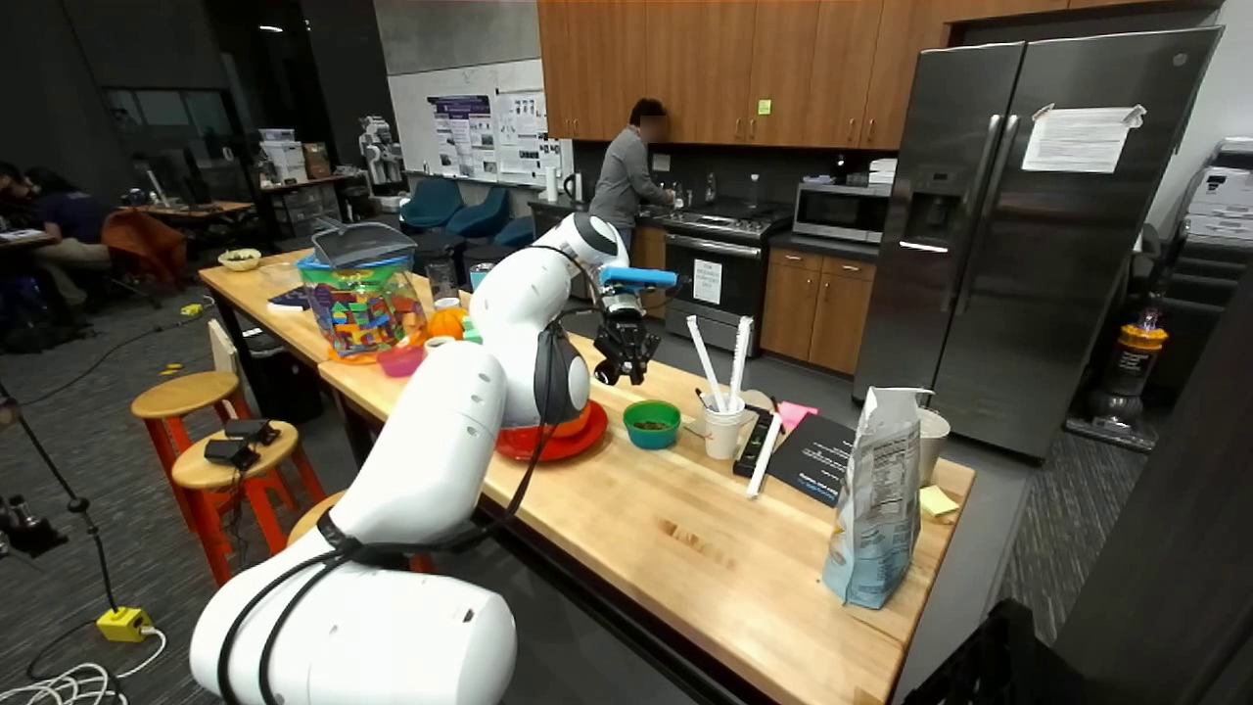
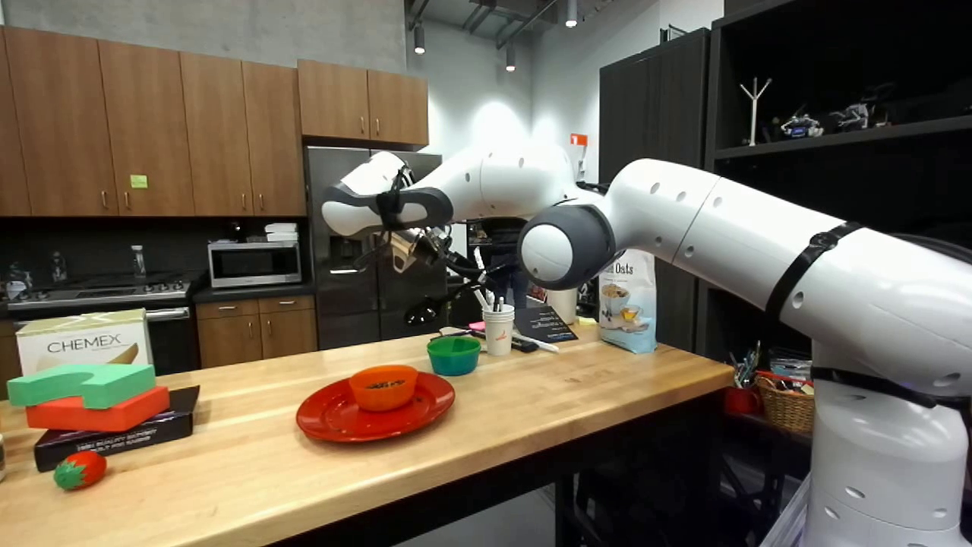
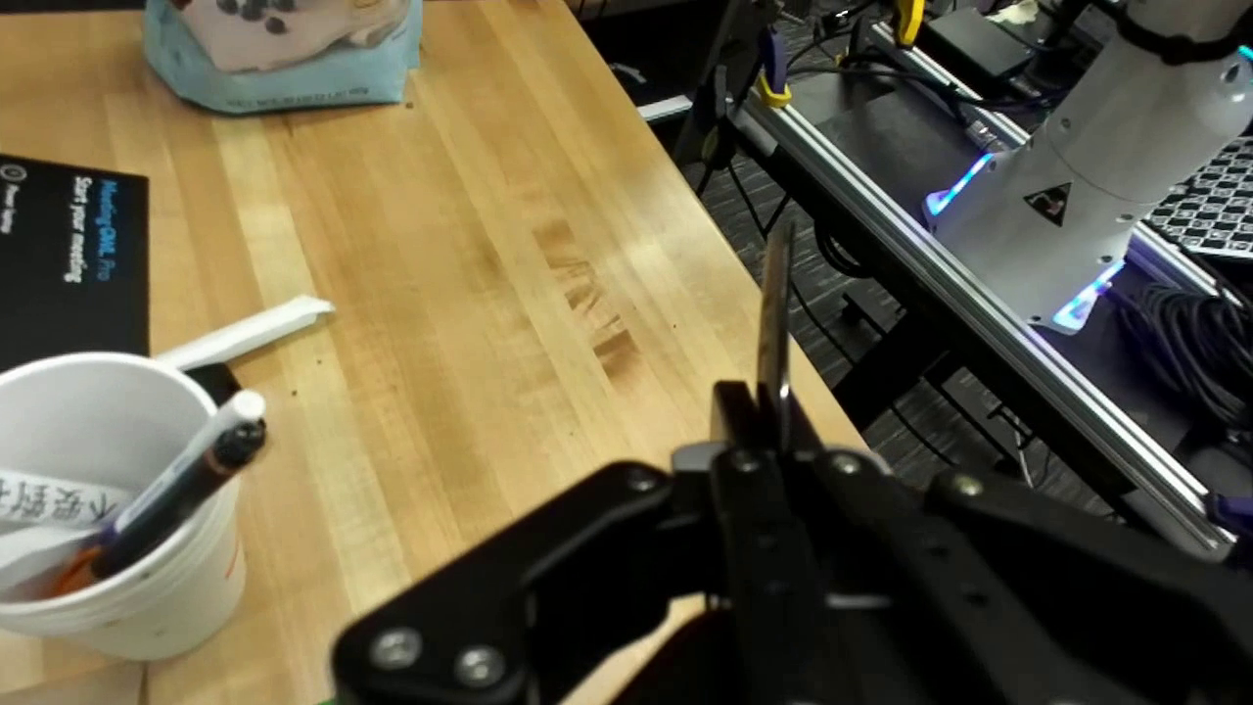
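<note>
My jaws are basically closed on a thin silvery metal utensil [image 3: 774, 323] jutting ahead, probably light, stiff, kinda slippery, best pinched flat-on.

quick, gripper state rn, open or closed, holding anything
Gripper: closed, holding a thin metallic item seen edge-on in the wrist view; perhaps a utensil, exact kind unclear.

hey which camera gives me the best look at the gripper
The wrist view: the gripper looms large along its lower edge, jaws shut on a thin metal piece seen edge-on. Both exterior views show the gripper small and dark at the end of the arm, too unclear to tell how the jaws stand.
</note>
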Controlling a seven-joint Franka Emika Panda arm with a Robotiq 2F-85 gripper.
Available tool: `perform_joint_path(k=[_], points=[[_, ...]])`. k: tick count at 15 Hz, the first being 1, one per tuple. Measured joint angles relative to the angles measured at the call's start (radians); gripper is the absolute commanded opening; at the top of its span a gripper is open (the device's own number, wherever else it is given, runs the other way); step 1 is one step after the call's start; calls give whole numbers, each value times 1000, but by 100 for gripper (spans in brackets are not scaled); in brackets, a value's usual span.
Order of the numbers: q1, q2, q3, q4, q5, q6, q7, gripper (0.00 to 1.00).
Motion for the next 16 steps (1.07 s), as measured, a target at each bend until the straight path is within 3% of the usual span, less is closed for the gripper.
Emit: perform_joint_path(k=[10,16], points=[[-51,7,-11,-6,-14,-96,169,1],[-51,25,-16,-42,-86,-134,226,1]])
